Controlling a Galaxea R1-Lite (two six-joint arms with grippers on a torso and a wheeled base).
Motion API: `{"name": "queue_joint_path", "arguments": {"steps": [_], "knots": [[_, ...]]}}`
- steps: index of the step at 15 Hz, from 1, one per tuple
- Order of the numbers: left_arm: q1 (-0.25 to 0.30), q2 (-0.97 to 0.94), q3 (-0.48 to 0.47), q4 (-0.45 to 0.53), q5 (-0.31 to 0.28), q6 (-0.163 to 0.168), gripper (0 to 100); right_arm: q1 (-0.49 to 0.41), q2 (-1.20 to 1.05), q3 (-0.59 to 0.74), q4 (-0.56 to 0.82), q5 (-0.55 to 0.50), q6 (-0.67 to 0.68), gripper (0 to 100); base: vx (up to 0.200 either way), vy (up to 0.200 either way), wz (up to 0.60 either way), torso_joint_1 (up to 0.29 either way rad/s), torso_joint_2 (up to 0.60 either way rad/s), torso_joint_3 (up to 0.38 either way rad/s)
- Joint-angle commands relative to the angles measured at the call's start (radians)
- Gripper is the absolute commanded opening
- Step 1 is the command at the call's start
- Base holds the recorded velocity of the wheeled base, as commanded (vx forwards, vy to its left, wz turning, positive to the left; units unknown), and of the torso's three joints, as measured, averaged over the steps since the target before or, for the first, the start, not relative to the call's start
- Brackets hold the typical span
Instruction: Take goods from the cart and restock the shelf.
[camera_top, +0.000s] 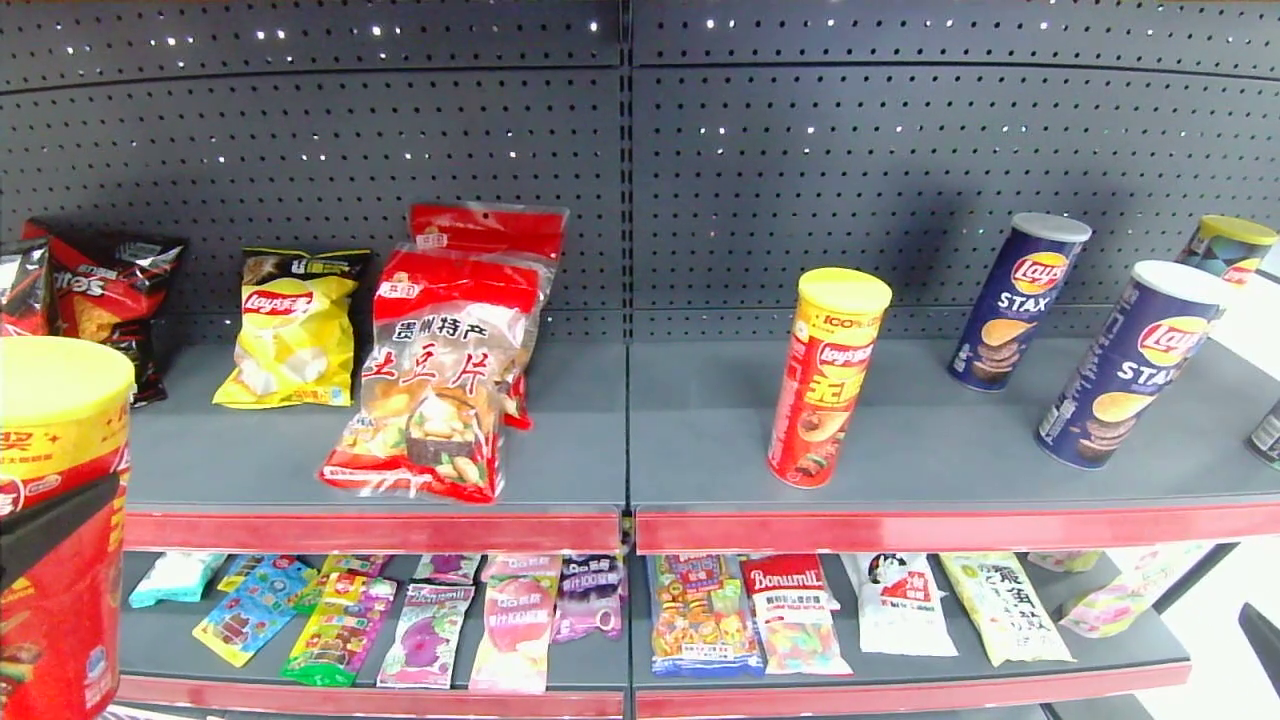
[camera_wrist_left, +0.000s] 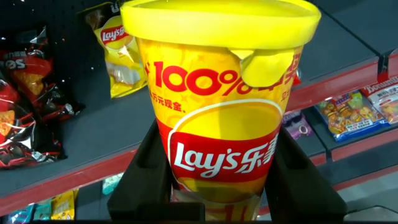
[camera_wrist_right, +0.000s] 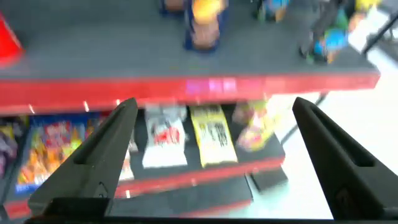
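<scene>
One more to place by shelved can (camera_top: 828, 375): grips red can (camera_wrist_left: 217, 93) in left gripper (camera_wrist_left: 219, 186), near left; holds right gripper (camera_wrist_right: 214, 155) wide, empty.

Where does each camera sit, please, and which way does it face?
Head view: on the head, facing down at the shelf; left gripper holding chip can at left.
Left wrist view: along that gripper and can, toward the shelf.
Right wrist view: through the open right gripper, toward the shelf's edge.
Shared: head and left wrist both show the yellow bag.
</scene>
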Motion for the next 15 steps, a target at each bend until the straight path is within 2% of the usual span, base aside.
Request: {"name": "queue_joint_path", "arguments": {"steps": [1,2,4,5,7,9,10,11,15], "knots": [[0.001,0.005,-0.001,0.001,-0.002,-0.006,0,-0.014,-0.115,0.004,0.086,0.006,0.001,100,0.0,0.0,0.0,0.0,0.0,0.0],[-0.001,0.005,-0.001,0.0,-0.003,-0.019,0,-0.01,-0.266,0.002,0.259,0.035,0.001,100,0.0,0.0,0.0,0.0,0.0,0.0],[0.001,0.02,-0.001,-0.039,-0.025,-0.03,0,-0.01,-0.415,-0.006,0.414,0.042,-0.005,100,0.0,0.0,0.0,0.0,0.0,0.0],[-0.001,0.034,-0.001,-0.063,-0.04,-0.032,0,-0.01,-0.426,-0.021,0.445,0.045,-0.005,100,0.0,0.0,0.0,0.0,0.0,0.0],[-0.045,0.071,-0.002,-0.122,-0.06,-0.035,0,-0.011,-0.467,-0.021,0.447,0.042,0.001,100,0.0,0.0,0.0,0.0,0.0,0.0],[-0.058,0.077,-0.002,-0.131,-0.062,-0.042,0,-0.005,-0.484,-0.021,0.447,0.049,0.004,100,0.0,0.0,0.0,0.0,0.0,0.0],[-0.108,0.101,-0.024,-0.152,-0.062,-0.101,0,0.053,-0.509,-0.021,0.447,0.04,0.021,100,0.0,0.0,0.0,0.0,0.0,0.0],[-0.128,0.138,-0.081,-0.154,-0.062,-0.136,0,0.087,-0.546,-0.021,0.447,0.038,0.021,100,0.0,0.0,0.0,0.0,0.0,0.0],[-0.136,0.225,-0.186,-0.155,-0.086,-0.137,0,0.084,-0.576,-0.021,0.447,0.008,0.021,100,0.0,0.0,0.0,0.0,0.0,0.0]]}}
